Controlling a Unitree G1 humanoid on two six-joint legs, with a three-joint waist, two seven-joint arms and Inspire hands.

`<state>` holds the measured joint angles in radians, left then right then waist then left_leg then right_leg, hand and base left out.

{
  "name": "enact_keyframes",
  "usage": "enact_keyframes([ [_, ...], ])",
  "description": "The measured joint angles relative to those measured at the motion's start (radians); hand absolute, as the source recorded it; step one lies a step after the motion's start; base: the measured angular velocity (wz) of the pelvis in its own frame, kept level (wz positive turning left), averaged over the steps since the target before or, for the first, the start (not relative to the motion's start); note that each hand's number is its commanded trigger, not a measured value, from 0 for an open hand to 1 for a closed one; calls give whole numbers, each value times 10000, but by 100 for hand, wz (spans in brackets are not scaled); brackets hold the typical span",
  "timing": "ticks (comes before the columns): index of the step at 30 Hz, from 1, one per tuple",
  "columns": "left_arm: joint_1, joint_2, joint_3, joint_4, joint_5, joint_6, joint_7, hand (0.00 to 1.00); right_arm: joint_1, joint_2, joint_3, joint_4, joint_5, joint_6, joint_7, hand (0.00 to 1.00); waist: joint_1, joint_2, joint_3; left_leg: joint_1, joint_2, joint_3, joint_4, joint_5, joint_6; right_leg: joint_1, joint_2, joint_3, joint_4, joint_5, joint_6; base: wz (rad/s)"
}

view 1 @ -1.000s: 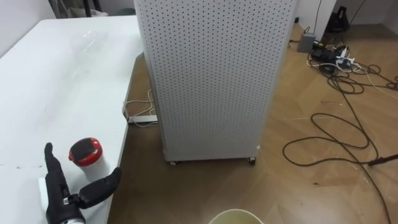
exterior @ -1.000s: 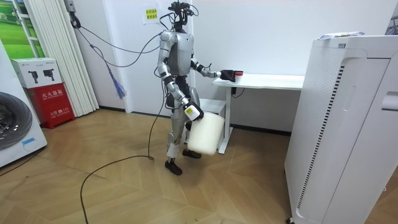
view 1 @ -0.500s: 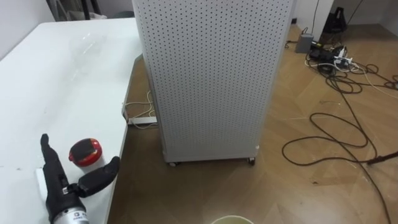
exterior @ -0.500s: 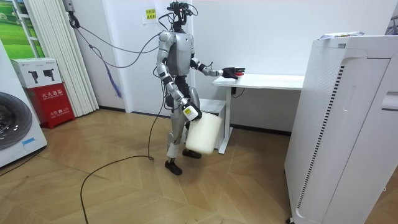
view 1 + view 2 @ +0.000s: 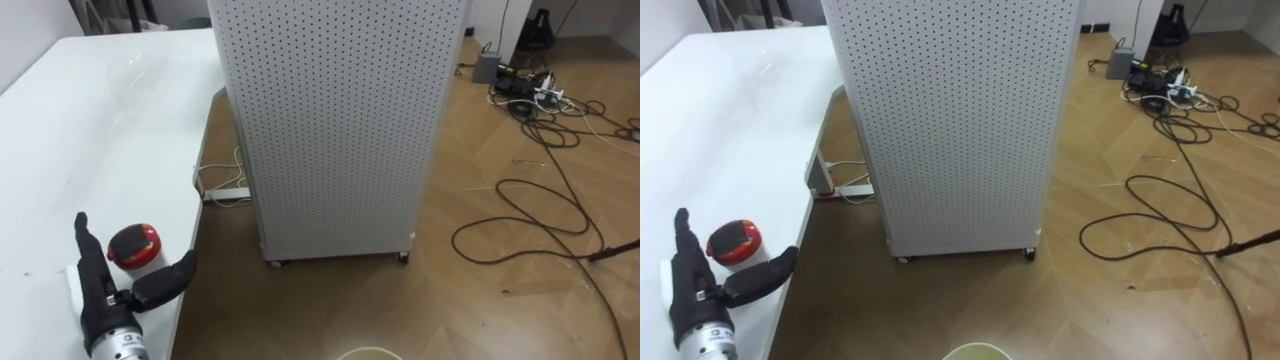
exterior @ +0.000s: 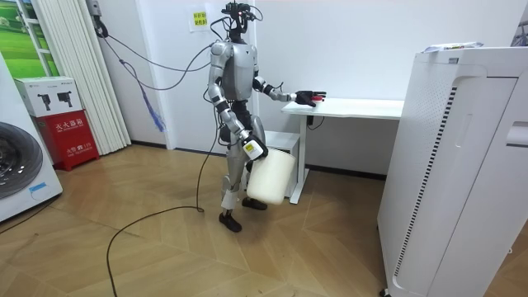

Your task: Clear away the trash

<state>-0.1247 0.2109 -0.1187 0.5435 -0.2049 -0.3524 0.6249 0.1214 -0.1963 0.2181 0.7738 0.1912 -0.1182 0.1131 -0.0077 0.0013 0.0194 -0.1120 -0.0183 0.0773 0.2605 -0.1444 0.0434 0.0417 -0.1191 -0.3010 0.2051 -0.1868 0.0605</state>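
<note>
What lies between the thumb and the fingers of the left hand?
A red-lidded cup on the white table, seen in the left eye view.

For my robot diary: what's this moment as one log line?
left hand open beside red-lidded cup | cup on white table | no grip yet

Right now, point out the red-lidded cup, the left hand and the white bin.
red-lidded cup (image 5: 136, 243): left eye view, on its red lid.
left hand (image 5: 108, 300): left eye view, on the palm, below the straight fingers.
white bin (image 6: 271, 177): room view, on its side wall.
</note>
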Motion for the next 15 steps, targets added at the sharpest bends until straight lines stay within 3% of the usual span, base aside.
enact_keyframes([
  [4,-44,0,2,-1,-8,19,-30,0,-24,17,13,0,0,109,0,100,3,1,-2,-69,29,22,8,0,-1,-87,2,2,57,1,-1,-5],
  [5,-47,0,2,0,-9,34,-48,13,-23,18,18,3,0,124,0,100,-29,1,-2,-70,33,30,21,0,-1,-94,2,1,69,1,-1,0],
  [7,-49,1,2,0,-8,36,-49,73,-24,18,19,3,-1,126,-1,100,-69,1,-2,-70,40,30,26,-1,-1,-124,0,1,113,1,-1,-2],
  [9,-49,1,2,1,-8,37,-48,100,-25,17,18,2,-1,128,0,100,-110,1,-2,-83,53,52,24,-1,-1,-230,-4,2,171,1,-1,-6],
  [15,-77,-12,1,147,-8,165,-85,100,-20,17,19,4,-6,312,7,100,-192,-2,-4,-149,53,54,70,0,1,-232,-9,18,194,1,-1,-1],
])
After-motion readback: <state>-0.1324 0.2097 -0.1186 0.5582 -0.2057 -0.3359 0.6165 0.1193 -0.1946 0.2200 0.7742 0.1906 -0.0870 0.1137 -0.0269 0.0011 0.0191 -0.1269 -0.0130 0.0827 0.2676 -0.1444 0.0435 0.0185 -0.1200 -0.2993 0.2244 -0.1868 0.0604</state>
